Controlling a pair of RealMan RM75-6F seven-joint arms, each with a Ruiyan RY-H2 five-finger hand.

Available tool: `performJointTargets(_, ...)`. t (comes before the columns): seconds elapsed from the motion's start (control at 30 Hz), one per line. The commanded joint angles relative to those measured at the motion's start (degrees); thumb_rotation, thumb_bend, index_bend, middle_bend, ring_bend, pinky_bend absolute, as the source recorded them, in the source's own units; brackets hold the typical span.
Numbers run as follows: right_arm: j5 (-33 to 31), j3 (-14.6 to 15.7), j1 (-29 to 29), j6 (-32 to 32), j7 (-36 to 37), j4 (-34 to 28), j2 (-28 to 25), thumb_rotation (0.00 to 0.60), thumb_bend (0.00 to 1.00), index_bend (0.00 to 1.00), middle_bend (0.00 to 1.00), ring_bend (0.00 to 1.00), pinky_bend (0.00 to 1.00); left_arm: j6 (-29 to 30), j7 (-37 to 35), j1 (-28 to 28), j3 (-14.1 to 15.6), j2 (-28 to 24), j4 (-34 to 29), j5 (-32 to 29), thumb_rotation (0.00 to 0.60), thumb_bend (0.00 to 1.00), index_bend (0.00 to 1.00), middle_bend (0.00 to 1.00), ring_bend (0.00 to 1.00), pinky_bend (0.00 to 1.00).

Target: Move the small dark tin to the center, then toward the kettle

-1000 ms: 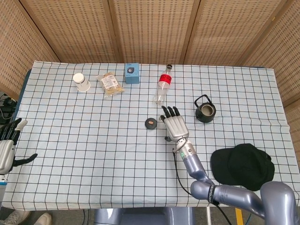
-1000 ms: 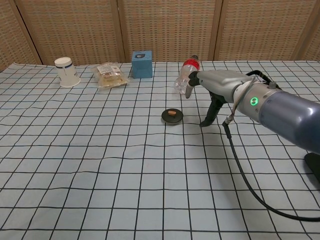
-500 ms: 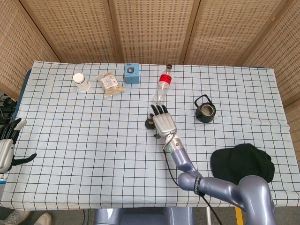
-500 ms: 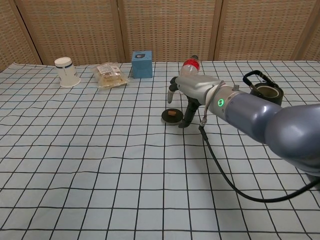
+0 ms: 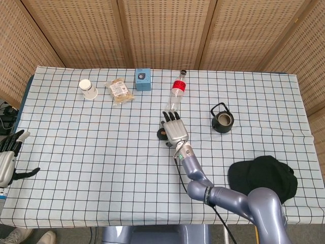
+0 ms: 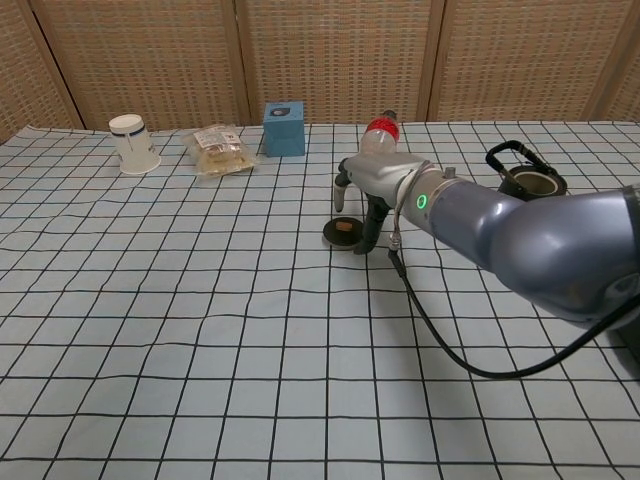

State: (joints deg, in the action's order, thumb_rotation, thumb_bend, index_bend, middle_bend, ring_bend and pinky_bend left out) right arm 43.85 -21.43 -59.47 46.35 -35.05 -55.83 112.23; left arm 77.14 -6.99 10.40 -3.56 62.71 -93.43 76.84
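My right hand (image 5: 174, 131) is over the tin (image 6: 344, 233), fingers pointing forward, nearly level, thumb on the kettle side. The tin sits flat on the checked cloth (image 6: 200, 330) near the middle of the table, directly under my fingers. I can't tell whether they are gripping it or just caging it. It's round, so there's no long axis to line up. The kettle (image 5: 222, 119) lies off to the right, well apart, with bare cloth between; I judge a straight slide will do. The bottle (image 5: 175, 94) lies just behind, so I'll stay clear of it. My left hand (image 5: 7, 160) hangs released at the left edge, much farther off.
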Motion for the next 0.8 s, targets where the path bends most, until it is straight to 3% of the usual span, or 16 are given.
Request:
performJointTargets(0.03,-0.1,0.1,-0.7,-0.6,0.4,1.5,0.6,0.6,0.33,0.38,0.09,0.0,0.0,-0.3,-0.2,0.0,-0.1,0.0,0.1,0.1,0.6,0.13,0.0,0.0,0.0,0.0)
performJointTargets(0.8,0.5,0.7,-2.4,-2.7,2.4,8.7,3.6,0.6,0.34,0.43,0.12,0.0,0.0,-2.1,-1.8,0.1,-0.6,0.0,0.5,0.2,0.6,0.13,0.0,0.0,0.0,0.0)
